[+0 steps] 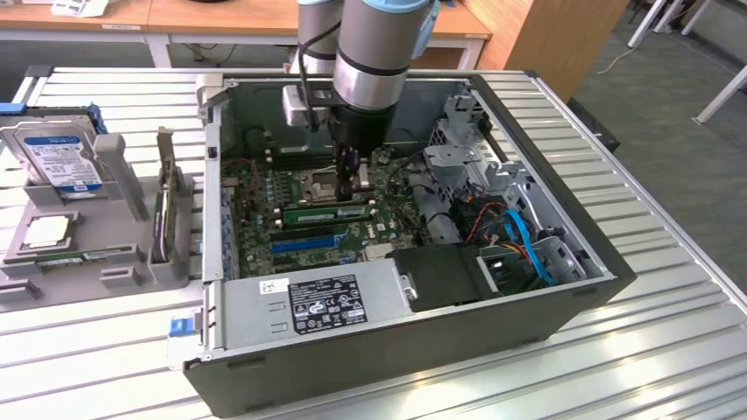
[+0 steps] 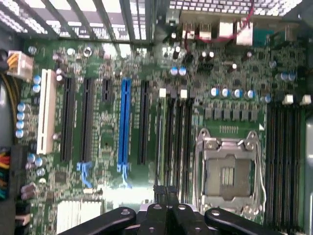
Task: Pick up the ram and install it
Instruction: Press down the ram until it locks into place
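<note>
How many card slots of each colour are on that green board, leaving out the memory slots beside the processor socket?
White card slot: 1
Blue card slot: 1
Black card slots: 4, one of them short
Total: 6

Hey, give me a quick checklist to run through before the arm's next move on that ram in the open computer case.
1. Gripper shut, fingers together: ok.
2. Ram inside the case, lying along the motherboard under the gripper: ok.
3. Ram fully seated: cannot tell.
4. Gripper touching the ram: cannot tell.
5. Blue cables apart from the ram: ok.
</note>
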{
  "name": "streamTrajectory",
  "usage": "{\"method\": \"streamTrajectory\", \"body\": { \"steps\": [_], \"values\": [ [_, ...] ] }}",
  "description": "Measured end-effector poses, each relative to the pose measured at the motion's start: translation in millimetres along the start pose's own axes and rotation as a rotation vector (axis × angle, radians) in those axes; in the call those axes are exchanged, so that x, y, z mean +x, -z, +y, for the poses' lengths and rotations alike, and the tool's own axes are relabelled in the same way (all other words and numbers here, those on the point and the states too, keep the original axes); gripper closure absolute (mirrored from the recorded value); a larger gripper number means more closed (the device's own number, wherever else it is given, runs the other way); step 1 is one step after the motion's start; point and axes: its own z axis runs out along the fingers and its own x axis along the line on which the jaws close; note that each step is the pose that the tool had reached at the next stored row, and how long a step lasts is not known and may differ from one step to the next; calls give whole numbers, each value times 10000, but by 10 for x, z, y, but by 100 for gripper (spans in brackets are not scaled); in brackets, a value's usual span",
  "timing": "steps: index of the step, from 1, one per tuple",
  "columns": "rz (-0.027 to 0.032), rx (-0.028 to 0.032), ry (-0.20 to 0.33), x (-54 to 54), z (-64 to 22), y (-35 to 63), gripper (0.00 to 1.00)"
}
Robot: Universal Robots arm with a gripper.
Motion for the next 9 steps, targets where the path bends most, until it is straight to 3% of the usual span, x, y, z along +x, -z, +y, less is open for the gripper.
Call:
{"method": "streamTrajectory", "body": {
  "steps": [9],
  "values": [
    [0,1,1,-5,240,-14,90]
  ]
}}
